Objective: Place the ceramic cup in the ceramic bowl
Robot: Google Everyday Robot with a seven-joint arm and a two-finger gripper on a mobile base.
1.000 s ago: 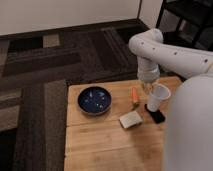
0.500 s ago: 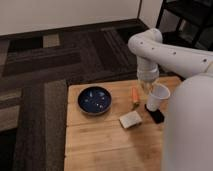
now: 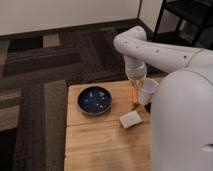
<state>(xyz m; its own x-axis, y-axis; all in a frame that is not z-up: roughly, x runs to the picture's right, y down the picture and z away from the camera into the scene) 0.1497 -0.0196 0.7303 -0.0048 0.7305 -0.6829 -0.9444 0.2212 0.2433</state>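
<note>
The white ceramic cup (image 3: 148, 90) is at the right side of the wooden table (image 3: 100, 135), upright and just off the table top. My gripper (image 3: 139, 84) hangs from the white arm directly over the cup's left rim and is shut on it. The dark-blue ceramic bowl (image 3: 95, 100) with light specks sits on the table to the left of the cup, about a bowl's width away, with nothing in it.
A small orange object (image 3: 134, 93) lies on the table between bowl and cup, right under the gripper. A flat white block (image 3: 131, 119) lies in front of it. My white body (image 3: 182, 125) hides the table's right side. Patterned carpet surrounds the table; a black shelf (image 3: 187, 20) stands at the back right.
The cup and the gripper have shifted a little to the left, toward the bowl. The bowl, the orange object and the white block have not moved.
</note>
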